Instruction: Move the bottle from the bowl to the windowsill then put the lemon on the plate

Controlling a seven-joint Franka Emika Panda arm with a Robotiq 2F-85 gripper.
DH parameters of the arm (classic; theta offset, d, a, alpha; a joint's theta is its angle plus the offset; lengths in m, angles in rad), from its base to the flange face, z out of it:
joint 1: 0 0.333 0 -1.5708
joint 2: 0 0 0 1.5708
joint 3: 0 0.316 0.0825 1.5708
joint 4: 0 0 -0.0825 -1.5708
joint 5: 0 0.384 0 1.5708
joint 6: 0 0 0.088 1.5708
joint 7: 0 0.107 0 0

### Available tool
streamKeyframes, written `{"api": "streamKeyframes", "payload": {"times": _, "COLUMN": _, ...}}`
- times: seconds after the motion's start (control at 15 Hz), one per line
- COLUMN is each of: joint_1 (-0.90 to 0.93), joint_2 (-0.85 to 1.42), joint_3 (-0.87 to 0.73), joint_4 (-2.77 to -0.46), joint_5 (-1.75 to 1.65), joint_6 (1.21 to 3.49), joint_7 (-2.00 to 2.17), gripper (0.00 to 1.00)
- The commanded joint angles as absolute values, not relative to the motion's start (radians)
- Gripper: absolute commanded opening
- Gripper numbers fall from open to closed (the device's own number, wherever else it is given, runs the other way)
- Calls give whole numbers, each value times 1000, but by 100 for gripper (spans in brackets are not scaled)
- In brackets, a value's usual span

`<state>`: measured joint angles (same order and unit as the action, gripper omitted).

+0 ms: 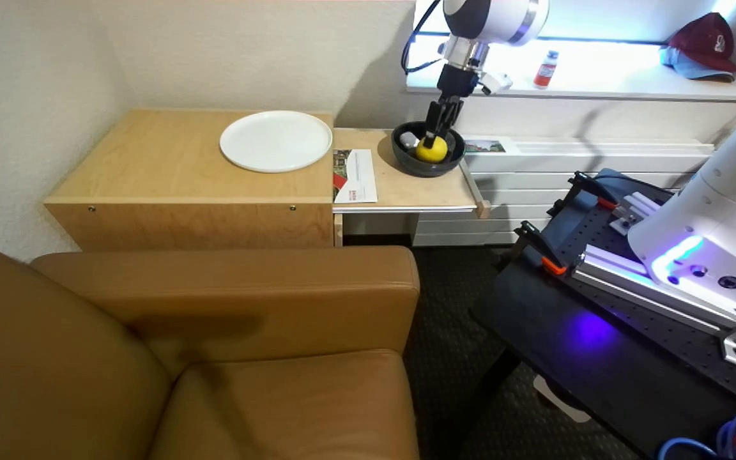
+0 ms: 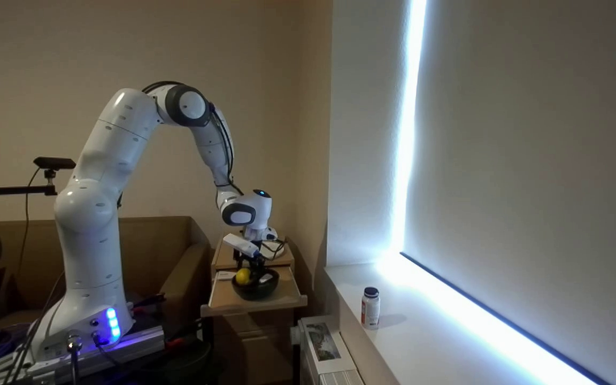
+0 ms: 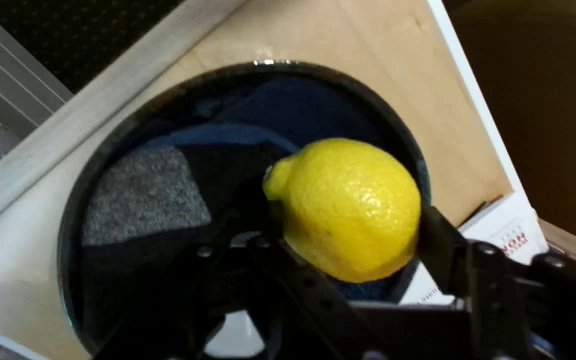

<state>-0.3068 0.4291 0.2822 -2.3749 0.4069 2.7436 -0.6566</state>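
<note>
Plate [image 1: 276,142] left; lemon [image 1: 432,153] right of it, in bowl [image 1: 422,170], clamped in gripper [image 3: 350,220], 1 finger each side, long axis roughly finger to finger. Bottle [image 1: 545,70] right, on windowsill [image 1: 614,73]. Next likely: lift, carry left.

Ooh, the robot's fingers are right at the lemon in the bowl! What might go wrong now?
The lemon is round, and the fingers are squeezing it, so it might slip out.
In the wrist view, one of them looks close to the edge of the bowl, so it might bump and tip it.
The plate looks flat, so the lemon might roll off once let go there.
</note>
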Motion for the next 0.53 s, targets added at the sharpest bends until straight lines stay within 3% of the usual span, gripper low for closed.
{"api": "streamKeyframes", "payload": {"times": 0.0, "joint_1": -393, "joint_2": 291, "joint_3": 365, "joint_4": -2421, "joint_5": 523, "joint_6": 2688, "joint_7": -776, "gripper": 42}}
{"api": "streamKeyframes", "payload": {"times": 0.47, "joint_1": -234, "joint_2": 87, "joint_3": 335, "joint_4": -2383, "joint_5": 912, "joint_6": 2635, "joint_7": -1102, "gripper": 42}}
